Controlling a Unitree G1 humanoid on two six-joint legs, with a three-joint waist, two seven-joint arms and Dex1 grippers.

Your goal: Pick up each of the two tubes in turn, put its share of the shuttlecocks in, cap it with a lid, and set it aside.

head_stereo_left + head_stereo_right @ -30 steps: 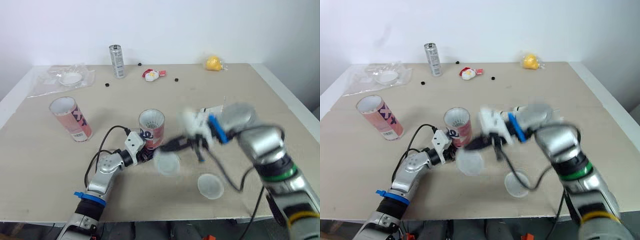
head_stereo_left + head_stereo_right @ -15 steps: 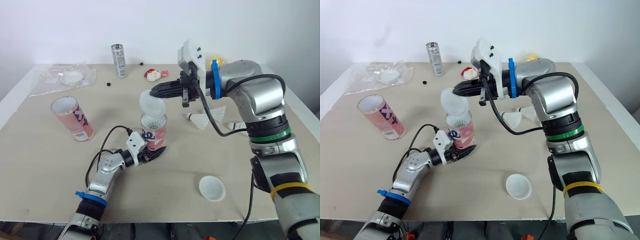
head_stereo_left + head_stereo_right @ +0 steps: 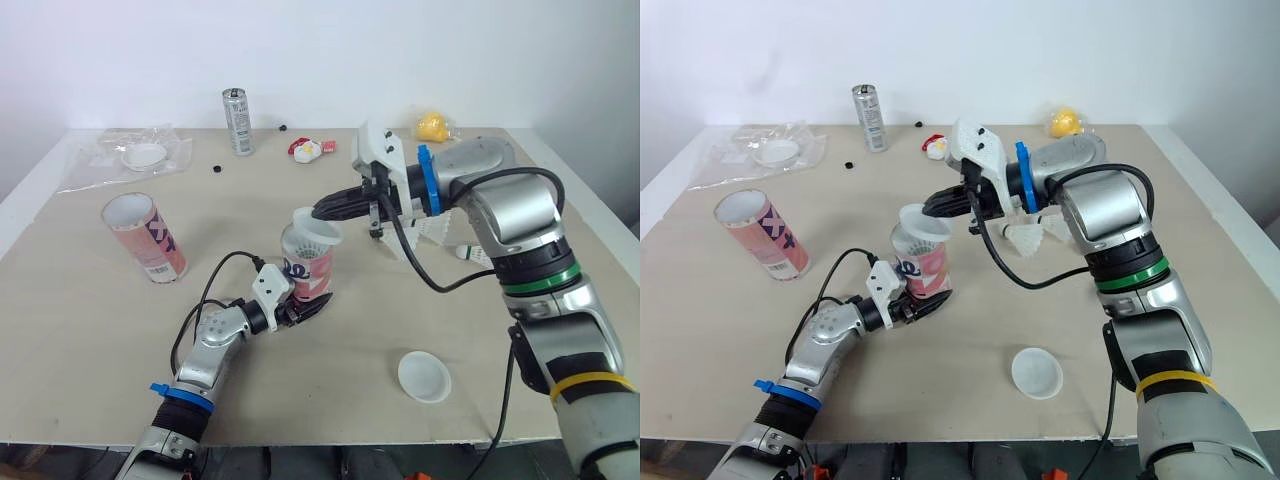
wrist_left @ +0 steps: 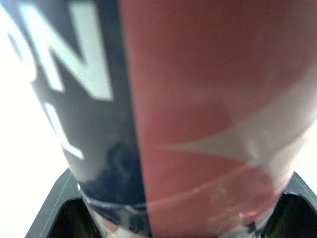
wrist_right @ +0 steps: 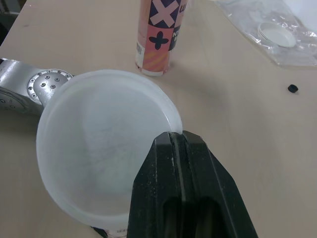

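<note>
Your left end effector (image 3: 306,307) clamps the base of the upright tube (image 3: 305,263) at mid-tabletop (image 3: 90,330), likely to steady it. Your right end effector (image 3: 321,212) pinches the translucent lid (image 5: 99,148) by its rim, tilted just over the tube's mouth for capping. White letters "ON" show on the held tube. The second tube (image 5: 161,34), open and well apart, bears a pale pink X and a plus.

Frosted plastic lid (image 5: 99,148), glossy printed tube (image 4: 198,99)

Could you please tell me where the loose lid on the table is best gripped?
Probably the near rim of the loose lid, pinched from above: it lies flat and shallow on the table, leaving no wall for a sideways clasp.
</note>
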